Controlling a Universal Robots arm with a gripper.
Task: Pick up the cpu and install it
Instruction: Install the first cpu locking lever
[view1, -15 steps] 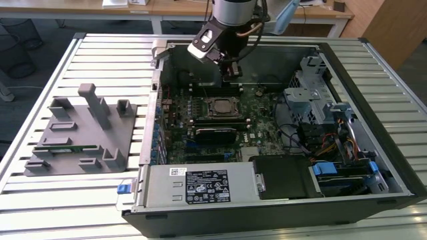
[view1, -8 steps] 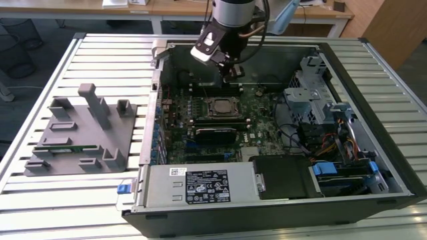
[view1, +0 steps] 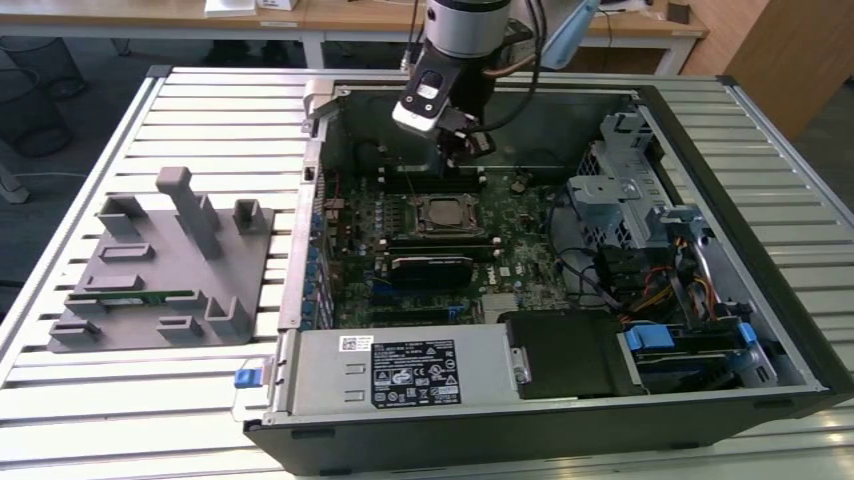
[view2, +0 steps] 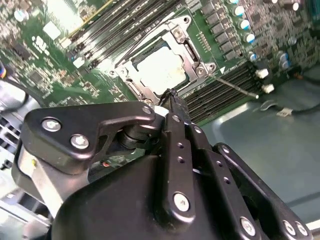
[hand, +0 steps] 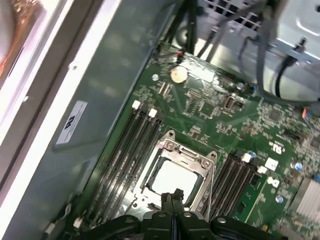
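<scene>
1. Gripper (hand: 173, 194): fingers pressed together, gripping nothing, poised near the socket frame (hand: 182, 156).
2. Cpu (hand: 175, 176): lies flat inside the socket frame on the green board (hand: 220, 117), between memory slots (hand: 127, 145).
3. Case wall (hand: 107, 80): carries a white printed sticker (hand: 70, 122).

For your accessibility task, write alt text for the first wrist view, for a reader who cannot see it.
The gripper, its fingers closed together, is poised by the near edge of the cpu, whose silvery top sits inside the metal socket frame on a green motherboard. Black memory slots flank the socket, beside the grey case wall.
</scene>
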